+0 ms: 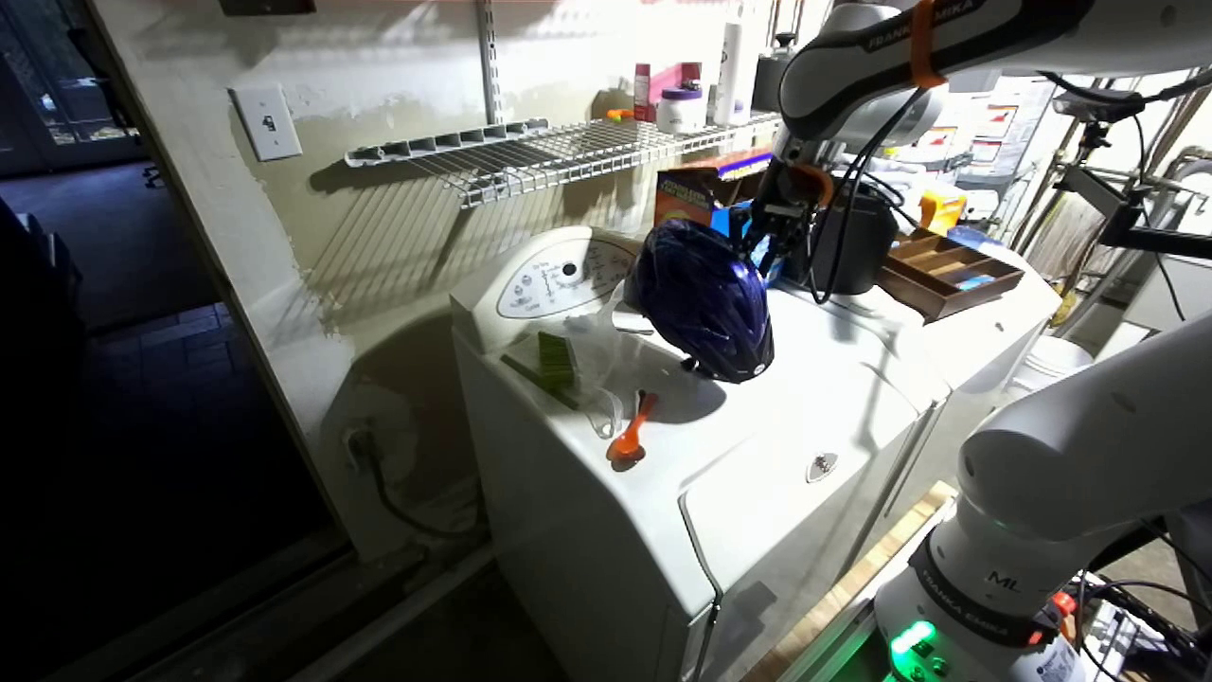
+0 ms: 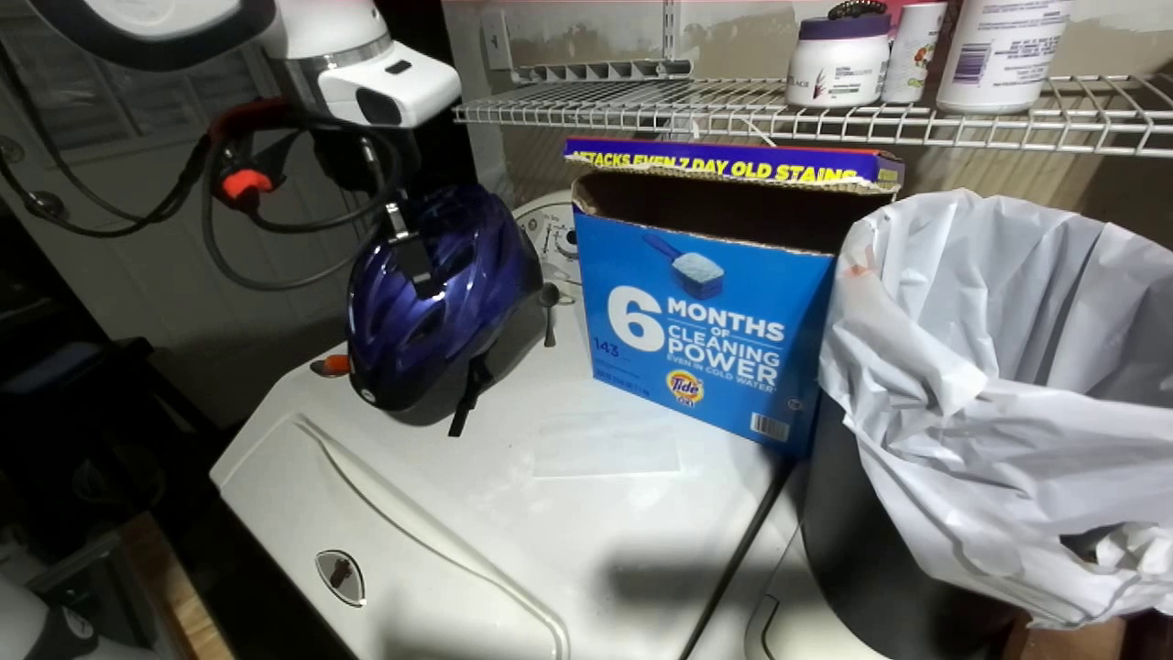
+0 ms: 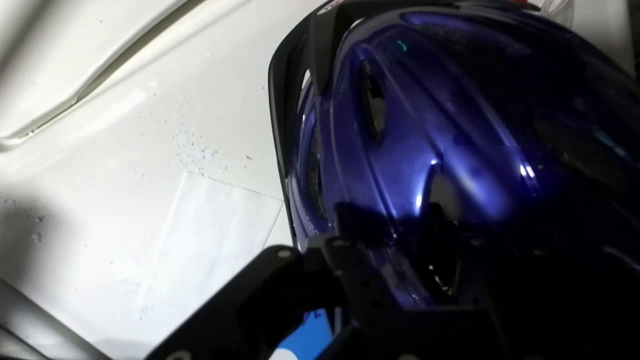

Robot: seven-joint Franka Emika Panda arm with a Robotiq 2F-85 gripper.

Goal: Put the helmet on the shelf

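The hand (image 1: 756, 249) holds the blue helmet (image 1: 705, 298), tilted over the white counter (image 1: 824, 398), apart from the shelf (image 1: 589, 153). There is free room on one shelf end and toward the counter's front edge. I count one helmet, one orange spoon (image 1: 632, 436), one box (image 2: 710, 316).

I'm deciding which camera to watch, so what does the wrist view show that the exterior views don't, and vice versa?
Only the wrist view clearly shows dark specks on top of the white machine.

Only the exterior views show the shelf, the jar on it, the trash can and the light switch.

All share the helmet, the hand gripping it, the white machine and, likely, the box.
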